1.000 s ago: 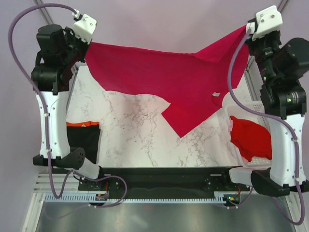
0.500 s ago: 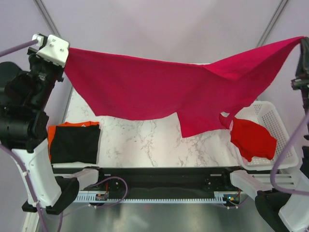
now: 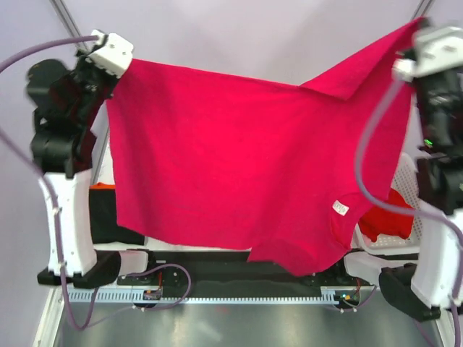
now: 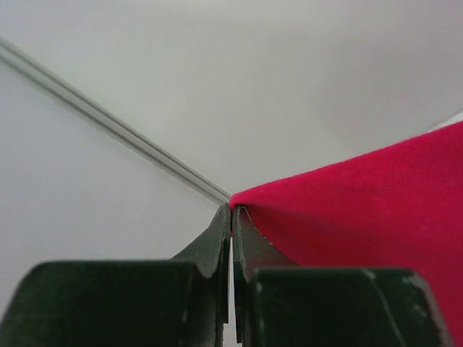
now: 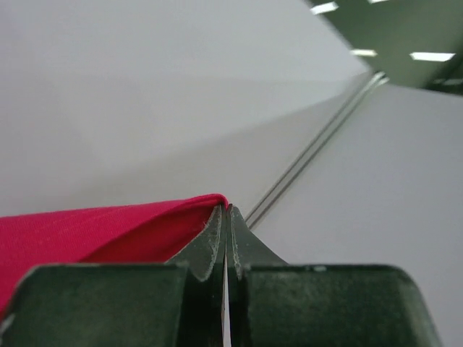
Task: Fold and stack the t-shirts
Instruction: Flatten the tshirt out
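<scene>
A crimson-pink t-shirt [image 3: 239, 166] hangs spread wide in the air above the table, held up by two corners. My left gripper [image 3: 121, 63] is shut on its upper left corner [image 4: 242, 206], and my right gripper [image 3: 412, 32] is shut on its upper right corner [image 5: 217, 201]. A white label [image 3: 338, 208] shows near the shirt's lower right. Behind its right edge a red t-shirt [image 3: 383, 217] lies in the white basket [image 3: 405, 173]. A folded black t-shirt [image 3: 105, 220] with an orange one [image 3: 101, 186] under it sits at the table's left, mostly hidden by the hanging cloth.
The hanging shirt hides most of the marble tabletop [image 3: 103, 155]. The arm bases and a black rail [image 3: 217, 271] run along the near edge. Both wrist views face a pale wall with a metal frame bar [image 4: 108, 119].
Both arms have swung the crimson-pink shirt up and toward the camera. It now hangs as a flat sheet covering the table, where before it sagged as a narrower band.
</scene>
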Tool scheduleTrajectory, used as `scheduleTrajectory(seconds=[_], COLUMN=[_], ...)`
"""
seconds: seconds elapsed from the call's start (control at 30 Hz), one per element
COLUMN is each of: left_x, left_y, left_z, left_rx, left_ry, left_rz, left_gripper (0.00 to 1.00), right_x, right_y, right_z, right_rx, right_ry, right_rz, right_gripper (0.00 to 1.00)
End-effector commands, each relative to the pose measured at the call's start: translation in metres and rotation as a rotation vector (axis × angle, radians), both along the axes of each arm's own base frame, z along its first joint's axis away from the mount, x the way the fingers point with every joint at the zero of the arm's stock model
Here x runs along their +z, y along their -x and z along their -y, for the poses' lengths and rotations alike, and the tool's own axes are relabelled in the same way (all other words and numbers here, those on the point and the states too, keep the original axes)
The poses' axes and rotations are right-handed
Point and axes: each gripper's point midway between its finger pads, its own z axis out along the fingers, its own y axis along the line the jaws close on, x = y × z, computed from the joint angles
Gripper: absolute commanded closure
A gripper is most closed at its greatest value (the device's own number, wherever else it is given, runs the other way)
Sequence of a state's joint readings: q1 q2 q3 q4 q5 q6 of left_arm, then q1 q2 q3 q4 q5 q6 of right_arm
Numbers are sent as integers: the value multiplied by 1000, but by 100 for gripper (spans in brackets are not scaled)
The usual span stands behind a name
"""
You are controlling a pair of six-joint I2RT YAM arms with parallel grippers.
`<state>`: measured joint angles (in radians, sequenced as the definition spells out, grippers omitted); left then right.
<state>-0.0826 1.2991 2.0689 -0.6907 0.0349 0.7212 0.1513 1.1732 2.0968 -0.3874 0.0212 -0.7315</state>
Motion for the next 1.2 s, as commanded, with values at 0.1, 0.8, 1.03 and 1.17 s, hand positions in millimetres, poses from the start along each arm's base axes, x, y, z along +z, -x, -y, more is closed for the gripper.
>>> scheduleTrajectory(seconds=[0.1,0.8,1.03,1.17], left_x=[-133,-435,-457,-456], left_y=[-104,-298,-333,-343], left_z=[16,21,14,8], left_rx=[-55,-41,9,29], left_ry=[-66,15,16,4], left_rz=[-300,-796,-720,-676], left_gripper=[98,98,98,98], right_x=[-129,-494,-498,-502], right_y=[-143,-433,-477,-489], right_z=[-20,-41,-36,-37], right_rx=[-14,-117,-191,-191], right_ry=[104,230,181,154], right_rz=[-287,-858,-733,-677], right_gripper=[100,100,100,100])
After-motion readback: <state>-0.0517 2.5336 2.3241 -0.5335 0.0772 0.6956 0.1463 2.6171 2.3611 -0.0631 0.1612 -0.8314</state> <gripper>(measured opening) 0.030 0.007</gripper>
